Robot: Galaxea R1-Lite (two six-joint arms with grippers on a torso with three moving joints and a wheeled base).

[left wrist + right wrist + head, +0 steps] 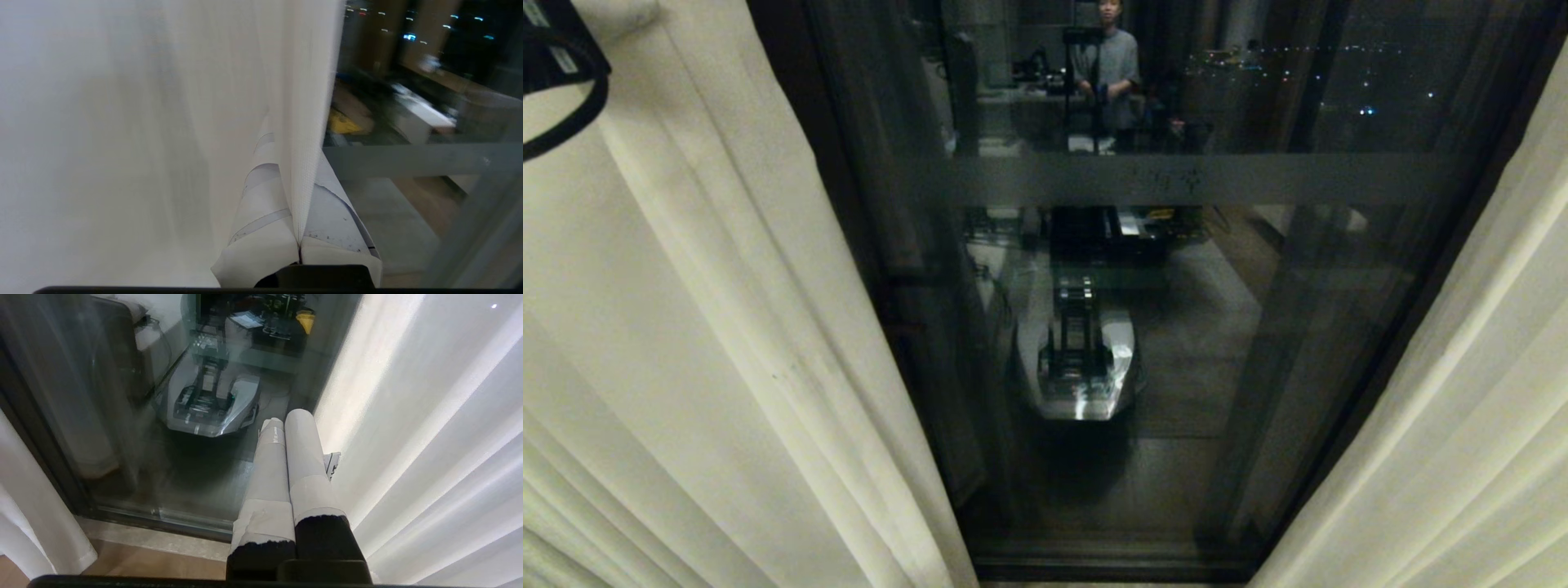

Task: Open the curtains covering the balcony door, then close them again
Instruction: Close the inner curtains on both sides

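The left gripper (pixel 299 228) is pressed shut on the inner edge of the left panel of the curtains (pixel 143 134): its two white-taped fingers (pixel 261 232) meet with a thin fold of the woven cream cloth caught between them, and the cloth runs straight away from the pinch along the fingers' line. In the head view only a dark bit of that arm shows at the upper left corner, in front of the left panel. The right gripper (pixel 286 457) points level, well above the floor, its two taped fingers (pixel 302 457) lying side by side with no gap and nothing between them; it sits just beside the right panel (pixel 429 437), and whether it touches the cloth I cannot tell. The curtains (pixel 686 343) hang with their long axis vertical, pleats running top to bottom, one panel on the left and one on the right (pixel 1462 425), drawn apart so a broad strip lies open between them. Beyond that gap stands the balcony door (pixel 1176 327), upright in its dark frame, with a frosted band (pixel 1192 178) running level across the pane. The glass mirrors the robot's own base (pixel 1078 367), and farther off a person (pixel 1111 65) standing in the room and small city lights (pixel 1368 110).
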